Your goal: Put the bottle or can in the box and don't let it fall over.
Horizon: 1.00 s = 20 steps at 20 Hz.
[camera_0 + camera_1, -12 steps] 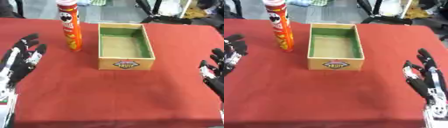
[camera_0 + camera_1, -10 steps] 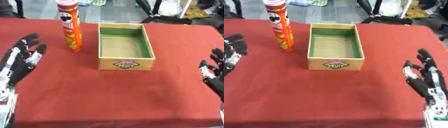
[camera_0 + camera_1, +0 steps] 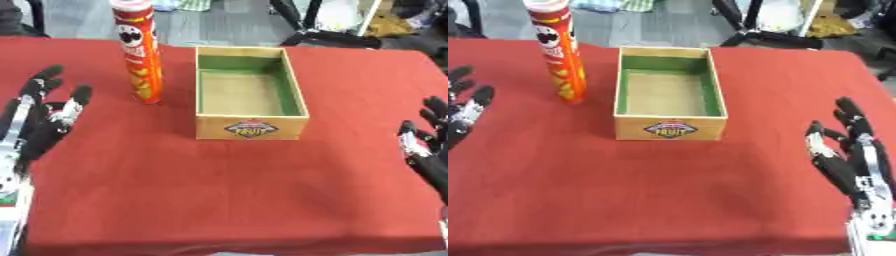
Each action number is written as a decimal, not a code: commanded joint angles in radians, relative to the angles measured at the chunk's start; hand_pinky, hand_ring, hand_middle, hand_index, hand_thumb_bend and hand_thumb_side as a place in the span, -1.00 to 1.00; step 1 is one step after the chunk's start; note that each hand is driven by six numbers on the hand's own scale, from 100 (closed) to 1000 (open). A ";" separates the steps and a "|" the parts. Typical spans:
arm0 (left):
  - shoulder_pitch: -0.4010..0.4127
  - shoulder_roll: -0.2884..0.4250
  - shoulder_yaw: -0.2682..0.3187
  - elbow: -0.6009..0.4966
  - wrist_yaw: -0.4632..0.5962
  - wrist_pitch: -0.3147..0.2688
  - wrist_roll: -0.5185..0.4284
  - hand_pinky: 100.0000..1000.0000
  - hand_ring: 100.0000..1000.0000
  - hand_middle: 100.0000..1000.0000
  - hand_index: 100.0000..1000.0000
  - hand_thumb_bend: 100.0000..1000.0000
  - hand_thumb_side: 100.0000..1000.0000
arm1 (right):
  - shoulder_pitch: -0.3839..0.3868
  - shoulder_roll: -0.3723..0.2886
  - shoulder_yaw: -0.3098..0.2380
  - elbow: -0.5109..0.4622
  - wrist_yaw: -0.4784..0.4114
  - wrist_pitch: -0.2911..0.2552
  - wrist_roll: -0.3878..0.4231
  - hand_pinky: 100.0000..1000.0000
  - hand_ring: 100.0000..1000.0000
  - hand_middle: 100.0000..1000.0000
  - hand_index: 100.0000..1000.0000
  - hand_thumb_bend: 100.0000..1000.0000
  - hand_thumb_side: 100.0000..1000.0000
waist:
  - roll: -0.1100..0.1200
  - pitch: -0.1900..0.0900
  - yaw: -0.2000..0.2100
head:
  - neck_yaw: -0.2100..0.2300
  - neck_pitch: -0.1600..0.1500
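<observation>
1. Fingers [image 3: 52, 80] of the left hand [image 3: 39, 125] are straight and spread, holding nothing, low at the table's left side.
2. Fingers [image 3: 849, 112] of the right hand [image 3: 855, 160] are likewise straight and empty, near the lower right corner.
3. A tall red can [image 3: 140, 55] with a pale lid stands upright on the red table [image 3: 219, 190], just left of the box [image 3: 249, 95] and apart from it.
4. The box is open-topped, green inside, with a small label on its near wall; nothing lies in it.
5. Both hands are well apart from the can and the box.
</observation>
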 commanded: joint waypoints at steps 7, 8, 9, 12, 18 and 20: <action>-0.173 0.053 -0.044 0.193 0.009 0.020 0.154 0.52 0.98 0.93 0.98 0.36 0.26 | -0.001 -0.011 0.000 -0.005 -0.006 -0.002 0.003 0.63 1.00 0.94 1.00 -1.00 -0.41 | 0.004 -0.008 -0.007 | 0.004 -0.002; -0.192 0.054 -0.052 0.218 0.011 0.018 0.169 0.52 0.98 0.92 0.98 0.39 0.23 | 0.000 -0.011 0.001 -0.005 -0.006 -0.002 0.003 0.63 1.00 0.94 1.00 -1.00 -0.41 | 0.004 -0.008 -0.007 | 0.005 -0.002; -0.211 0.054 -0.059 0.243 0.012 0.017 0.182 0.52 0.98 0.92 0.98 0.38 0.23 | 0.000 -0.011 0.002 -0.004 -0.007 -0.002 0.004 0.63 1.00 0.94 1.00 -1.00 -0.41 | 0.003 -0.007 -0.008 | 0.007 -0.002; -0.265 0.051 -0.072 0.313 0.005 0.012 0.211 0.50 0.96 0.91 0.98 0.35 0.18 | 0.001 -0.009 0.005 -0.003 -0.010 -0.003 0.007 0.63 1.00 0.95 1.00 -1.00 -0.40 | 0.000 -0.006 -0.011 | 0.013 -0.002; -0.363 0.032 -0.089 0.429 -0.004 0.006 0.261 0.48 0.95 0.88 0.94 0.36 0.18 | -0.001 -0.004 0.010 -0.003 -0.016 -0.005 0.012 0.63 1.00 0.95 1.00 -1.00 -0.40 | -0.005 -0.003 -0.024 | 0.026 -0.002; -0.387 0.029 -0.094 0.455 -0.007 0.002 0.274 0.48 0.95 0.88 0.94 0.33 0.18 | -0.002 -0.003 0.012 -0.003 -0.017 -0.005 0.014 0.63 1.00 0.95 1.00 -1.00 -0.40 | -0.006 -0.002 -0.028 | 0.030 -0.002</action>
